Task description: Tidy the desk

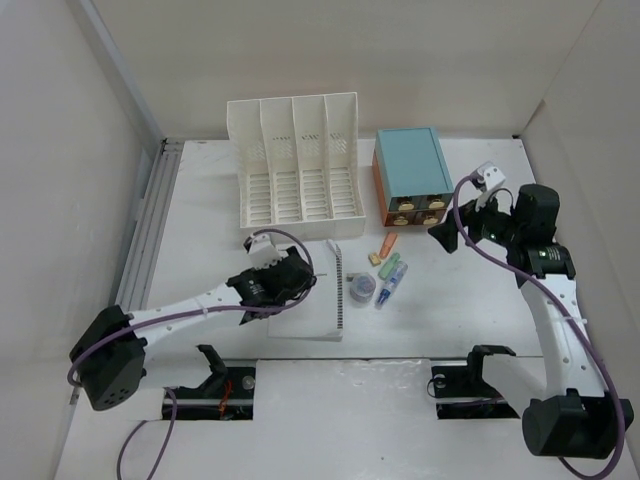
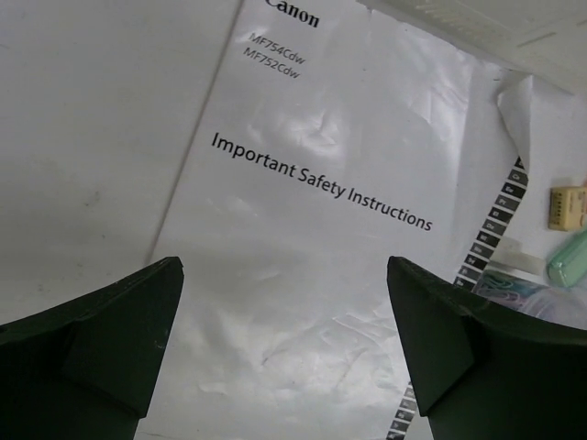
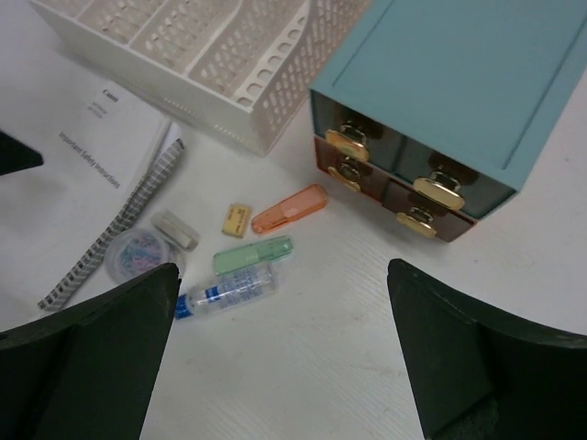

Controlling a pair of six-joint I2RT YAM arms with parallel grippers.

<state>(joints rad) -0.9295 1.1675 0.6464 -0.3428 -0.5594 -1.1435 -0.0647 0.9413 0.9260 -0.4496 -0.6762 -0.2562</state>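
Observation:
On the white desk a stapled booklet titled "Important Safety Instructions" lies flat left of centre. My left gripper hovers open right over its cover, with nothing between the fingers. Right of the booklet lie a round tub of paper clips, a clear bottle with a blue label, a green case, an orange case and a yellow eraser. My right gripper stands open above bare desk, in front of the drawer box and right of these small items.
A white slotted file rack stands at the back centre. The teal drawer box with brass handles sits to its right, drawers shut. A grey metal rail runs along the left edge. White walls enclose the back and sides.

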